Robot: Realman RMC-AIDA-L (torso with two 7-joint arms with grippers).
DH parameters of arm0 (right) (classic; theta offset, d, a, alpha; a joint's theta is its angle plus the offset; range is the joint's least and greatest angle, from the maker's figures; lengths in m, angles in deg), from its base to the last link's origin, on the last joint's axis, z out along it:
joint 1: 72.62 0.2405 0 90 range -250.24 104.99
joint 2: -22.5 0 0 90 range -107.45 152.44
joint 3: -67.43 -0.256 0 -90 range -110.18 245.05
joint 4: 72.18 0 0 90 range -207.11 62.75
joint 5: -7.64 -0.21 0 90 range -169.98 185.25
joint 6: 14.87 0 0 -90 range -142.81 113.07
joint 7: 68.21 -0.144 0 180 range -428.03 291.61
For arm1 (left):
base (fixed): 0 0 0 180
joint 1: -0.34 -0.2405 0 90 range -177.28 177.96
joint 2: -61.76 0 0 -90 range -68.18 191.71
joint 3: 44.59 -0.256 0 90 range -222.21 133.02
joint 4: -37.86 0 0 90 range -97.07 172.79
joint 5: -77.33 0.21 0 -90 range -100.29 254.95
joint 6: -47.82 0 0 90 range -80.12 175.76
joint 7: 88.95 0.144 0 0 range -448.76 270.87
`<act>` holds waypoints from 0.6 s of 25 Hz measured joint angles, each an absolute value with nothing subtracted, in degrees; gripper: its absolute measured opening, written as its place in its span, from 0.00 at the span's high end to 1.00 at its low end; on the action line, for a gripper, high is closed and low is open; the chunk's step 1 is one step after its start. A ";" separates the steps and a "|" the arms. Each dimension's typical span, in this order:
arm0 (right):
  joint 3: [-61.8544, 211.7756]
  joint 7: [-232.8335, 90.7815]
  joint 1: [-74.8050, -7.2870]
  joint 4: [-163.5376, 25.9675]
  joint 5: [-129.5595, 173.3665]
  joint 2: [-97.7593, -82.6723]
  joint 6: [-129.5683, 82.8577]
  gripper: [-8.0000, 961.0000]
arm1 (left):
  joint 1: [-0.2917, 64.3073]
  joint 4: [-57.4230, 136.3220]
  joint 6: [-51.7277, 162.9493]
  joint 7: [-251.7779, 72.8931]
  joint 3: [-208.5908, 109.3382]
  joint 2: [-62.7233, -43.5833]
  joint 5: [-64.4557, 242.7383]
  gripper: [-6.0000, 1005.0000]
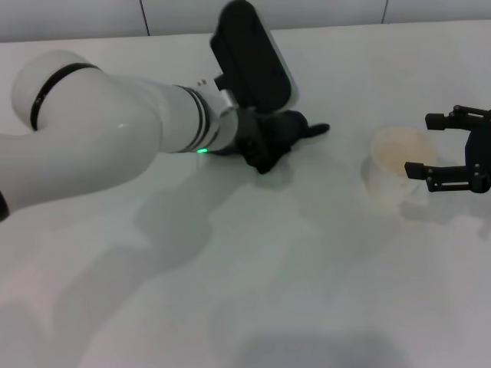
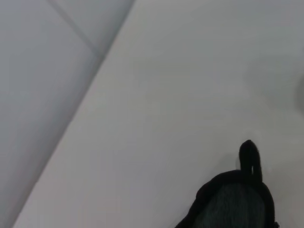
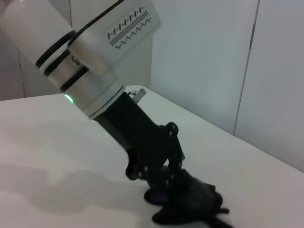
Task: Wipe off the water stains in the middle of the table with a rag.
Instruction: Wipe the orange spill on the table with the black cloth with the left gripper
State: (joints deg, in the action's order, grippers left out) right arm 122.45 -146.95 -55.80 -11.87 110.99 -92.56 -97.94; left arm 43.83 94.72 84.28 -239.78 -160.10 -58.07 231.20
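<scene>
Head view: wide white table (image 1: 253, 291) under a pale panelled wall along the far edge. Right of centre, a translucent white plastic cup (image 1: 399, 165), upright, with a faint tan tint inside; contents otherwise hard to tell. Just beside the cup on its right, the right gripper (image 1: 449, 149), fingers spread apart, holding nothing, one finger close to the cup's rim. Toward the far middle, the left gripper (image 1: 280, 142) reaching in from the left, holding the black rag (image 1: 295, 130) above the tabletop, a pointed corner of cloth sticking out toward the cup. Its fingers pinch the cloth. No stain visible on the surface. Broad bare tabletop in front, only soft shadows across it.

Left wrist view: bare white tabletop meeting a grey wall along a diagonal edge; bunched rag (image 2: 232, 202) in one corner.

Right wrist view: left gripper (image 3: 164, 178) angled steeply down, holding the crumpled rag (image 3: 192, 204), white wall panels close behind the table edge.
</scene>
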 joint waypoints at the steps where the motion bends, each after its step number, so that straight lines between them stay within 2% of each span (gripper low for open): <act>1: 122.45 -146.96 -55.81 -11.89 110.99 -92.55 -97.94 0.10 | 43.84 94.70 84.29 -240.32 -160.02 -58.06 231.48 0.93; 15: 122.45 -146.96 -55.75 -11.90 110.99 -92.56 -97.37 0.10 | 42.75 97.11 82.63 -237.72 -165.87 -58.03 231.03 0.93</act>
State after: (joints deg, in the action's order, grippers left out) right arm 122.45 -146.96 -55.75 -11.90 110.99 -92.56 -97.37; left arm 42.75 97.11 82.63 -237.72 -165.87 -58.03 231.03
